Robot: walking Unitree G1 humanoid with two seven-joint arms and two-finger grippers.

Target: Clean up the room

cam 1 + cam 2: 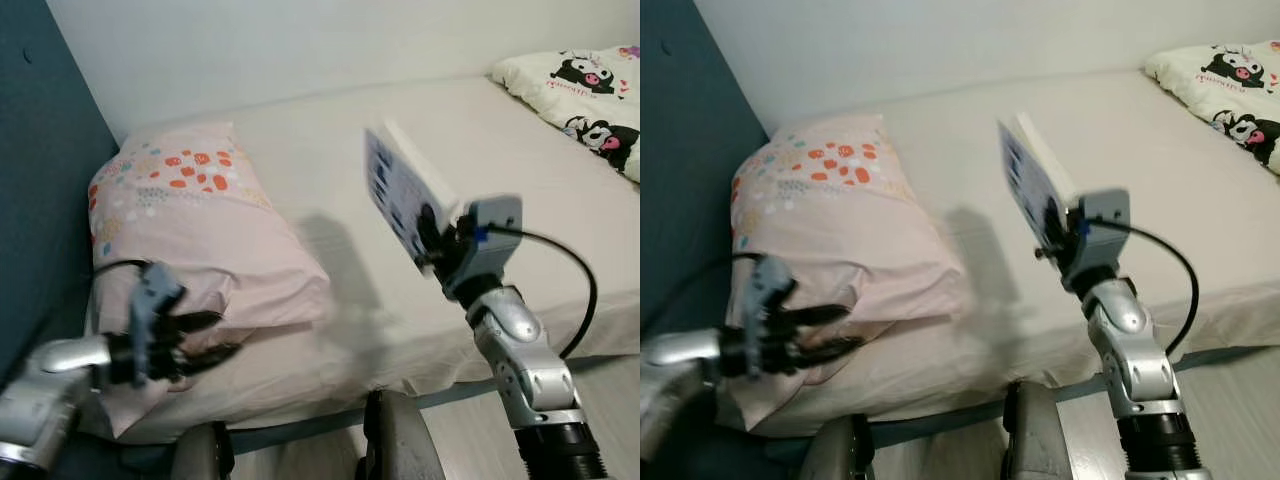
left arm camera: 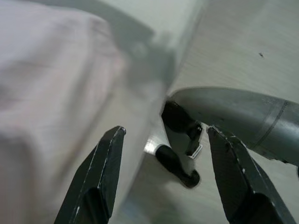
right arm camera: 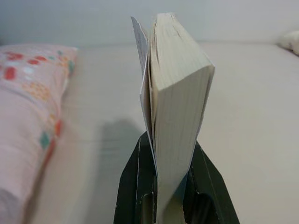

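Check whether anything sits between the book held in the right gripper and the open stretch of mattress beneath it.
Nothing visible does. The right gripper holds the book upright above the bare mattress; the pink pillow lies off to the robot's left and the cartoon-print bedding far right.

A pale bed (image 1: 520,180) bears a pink pillow (image 1: 190,230); a cartoon-print pillow (image 1: 585,90) lies far right.

You see a teal wall panel (image 1: 40,200) left of the bed, white wall (image 1: 300,45) behind it, and pale wood floor (image 1: 610,400) below.
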